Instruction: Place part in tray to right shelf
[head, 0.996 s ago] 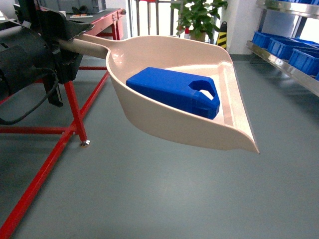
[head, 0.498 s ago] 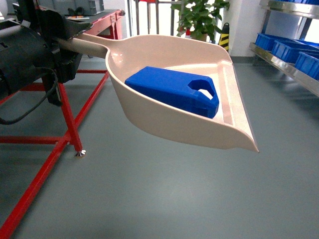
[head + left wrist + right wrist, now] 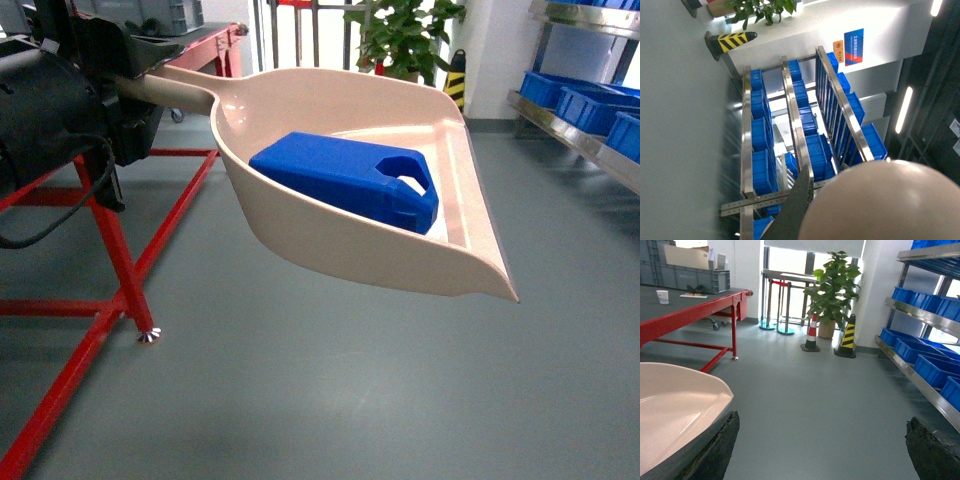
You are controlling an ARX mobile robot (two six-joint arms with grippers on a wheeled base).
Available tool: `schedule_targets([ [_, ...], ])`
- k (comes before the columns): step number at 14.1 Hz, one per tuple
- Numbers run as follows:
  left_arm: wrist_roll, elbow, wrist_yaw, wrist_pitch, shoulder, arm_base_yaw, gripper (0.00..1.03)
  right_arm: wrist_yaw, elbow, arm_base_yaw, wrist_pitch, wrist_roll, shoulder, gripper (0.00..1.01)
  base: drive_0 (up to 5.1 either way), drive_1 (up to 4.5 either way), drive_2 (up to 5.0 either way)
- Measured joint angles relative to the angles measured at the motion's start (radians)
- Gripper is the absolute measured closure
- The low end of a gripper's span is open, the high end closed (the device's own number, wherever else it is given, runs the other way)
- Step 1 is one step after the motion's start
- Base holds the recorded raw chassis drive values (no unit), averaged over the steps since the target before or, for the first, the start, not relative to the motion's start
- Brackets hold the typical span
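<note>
The blue part (image 3: 345,180) lies on its side inside a beige scoop-shaped tray (image 3: 330,240), held out over the floor. My left gripper (image 3: 135,80) is shut on the tray's handle at the upper left. In the left wrist view the tray's rounded underside (image 3: 880,205) fills the lower right, beside one dark finger (image 3: 799,210). The right shelf (image 3: 600,150), steel with blue crates, stands at the far right, apart from the tray. It also shows as the shelf's rail (image 3: 920,382) and its rails (image 3: 746,130). My right gripper (image 3: 822,420) is open over bare floor, next to the tray's edge (image 3: 685,400).
A red-framed table (image 3: 120,260) stands to the left, its foot (image 3: 148,335) on the grey floor. A potted plant (image 3: 832,290) and striped cones (image 3: 846,337) stand at the far wall. Blue crates (image 3: 930,367) line the shelf's lower level.
The table's foot has slid down and left in the head view and the shelf has drifted right. The tray and part keep the same place in view.
</note>
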Motion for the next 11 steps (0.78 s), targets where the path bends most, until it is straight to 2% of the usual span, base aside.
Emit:
schedule_targets([
  [11, 0.000, 0.000, 0.004, 0.000, 0.000, 0.000, 0.90, 0.000, 0.000, 0.000, 0.002, 0.000, -0.001, 0.03, 0.1, 4.36, -4.2],
])
